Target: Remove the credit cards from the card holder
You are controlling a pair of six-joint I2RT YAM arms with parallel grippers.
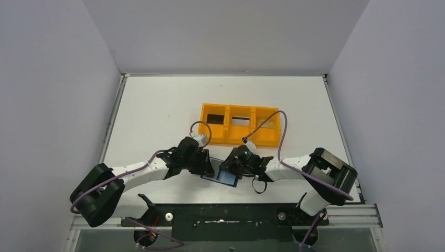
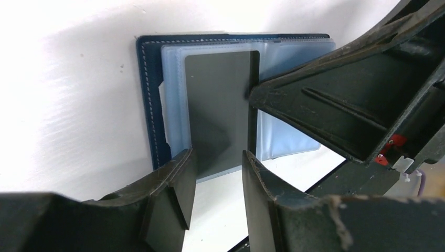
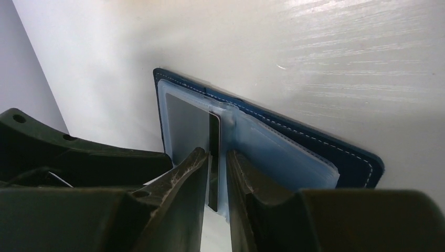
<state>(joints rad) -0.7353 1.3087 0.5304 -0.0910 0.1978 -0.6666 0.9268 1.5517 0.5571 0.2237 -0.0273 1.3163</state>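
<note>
Credit card (image 2: 220, 100) lies lengthwise ahead of the half-open, empty left hand (image 2: 217, 155); the right hand (image 3: 216, 155), nearly closed, straddles its edge, grip unclear.

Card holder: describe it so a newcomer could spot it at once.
On the white table, look nearer the arm bases than the orange three-compartment plastic tray, between the left gripper and right gripper. The card holder is the small navy bifold wallet lying open there: white-stitched edge, clear sleeves, a dark card inside, unlike the orange tray.
</note>
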